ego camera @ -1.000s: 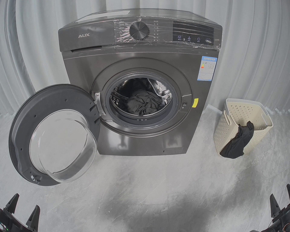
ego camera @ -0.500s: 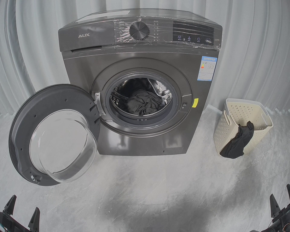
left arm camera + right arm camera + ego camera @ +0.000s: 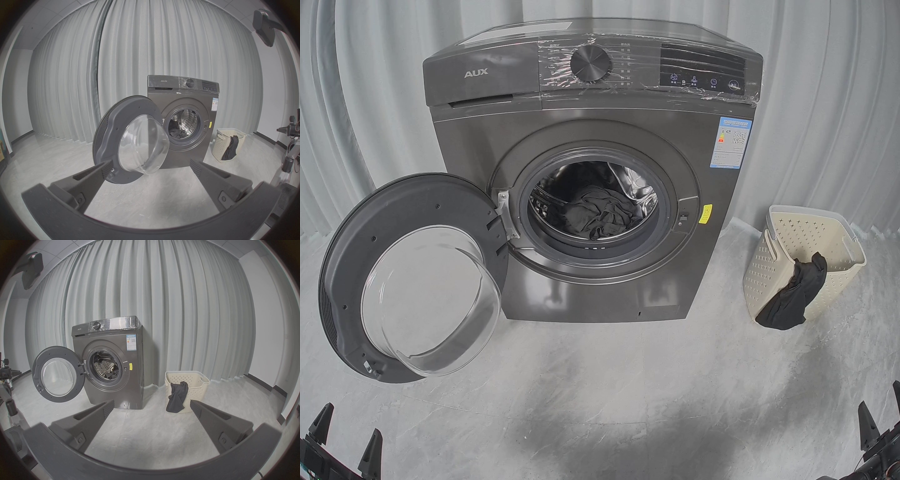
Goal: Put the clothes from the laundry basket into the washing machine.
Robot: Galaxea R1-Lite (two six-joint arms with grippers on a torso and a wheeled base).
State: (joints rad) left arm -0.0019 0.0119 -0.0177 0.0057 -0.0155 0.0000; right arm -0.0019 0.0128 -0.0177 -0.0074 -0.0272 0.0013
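Grey-metal washing machine (image 3: 594,125), 1x, front-loader, plastic film over its control panel. Its 1 round door (image 3: 412,275) is hinged on the machine's left side & swung wide open, clear glass bowl facing out to the front. Clothes: 2 dark pcs total. First dark garment (image 3: 599,212) lies crumpled inside the drum (image 3: 640,187), low in the opening, bunched up w/ no clear long axis. Laundry basket (image 3: 800,234), 1x, cream perforated plastic, stands upright on the floor (image 3: 644,387) to the right of the machine, near its front-right corner but apart from it, mouth facing up. Second dark garment (image 3: 794,294) hangs over the basket rim on the side facing away from the curtain (image 3: 831,94). Its long axis runs approx vertical: upper end hooked over the rim, lower end down at about floor level & angled slightly toward the machine. Most of it is outside the basket. Grippers: 2x, both low & well in front of the machine. The left gripper (image 3: 352,420) is on the door side, the right gripper (image 3: 879,395) on the basket side. Each has its fingers spread apart w/ nothing btwn them. Pale pleated curtain hangs behind the machine; the floor is grey marble-look.
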